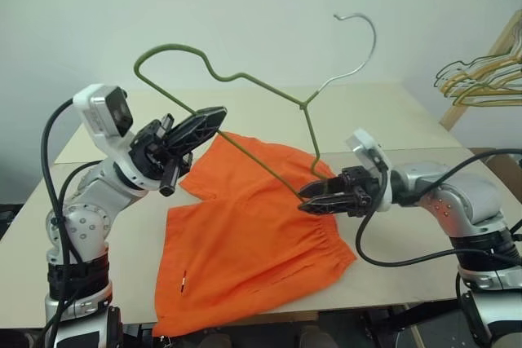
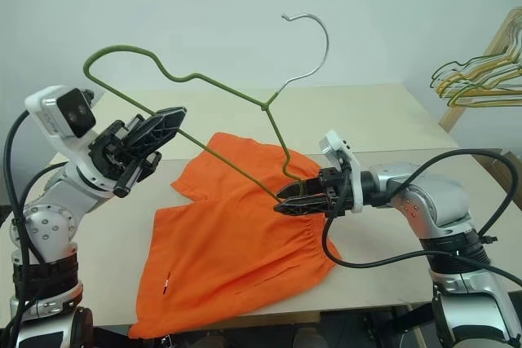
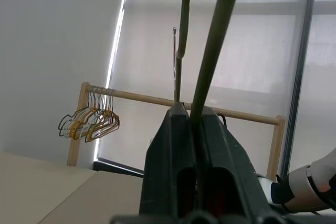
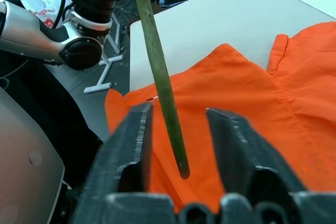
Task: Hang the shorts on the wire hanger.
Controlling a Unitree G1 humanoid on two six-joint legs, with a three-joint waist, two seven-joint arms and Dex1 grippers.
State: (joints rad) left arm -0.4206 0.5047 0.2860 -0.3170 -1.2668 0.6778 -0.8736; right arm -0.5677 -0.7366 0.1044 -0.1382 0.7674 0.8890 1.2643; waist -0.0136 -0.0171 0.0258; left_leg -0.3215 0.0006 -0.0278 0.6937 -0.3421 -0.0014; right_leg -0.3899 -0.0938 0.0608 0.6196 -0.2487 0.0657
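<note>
Olive-gold wire hanger (image 1: 245, 79) raised above bright orange fabric shorts (image 1: 245, 242) on the counter (image 1: 383, 120).
Left gripper (image 1: 214, 116) jaws clamped the hanger; right gripper (image 1: 308, 201) jaws stood apart around its wire end.

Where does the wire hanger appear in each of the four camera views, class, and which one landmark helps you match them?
Left eye view: wire hanger raised over the table, centre.
Right eye view: same, centre-left.
Left wrist view: its wire runs up from the shut left pincer.
Right wrist view: its loose end hangs between the right pincer's parted fingers.
Shared landmark: the orange shorts underneath, in all but the left wrist view.
</note>
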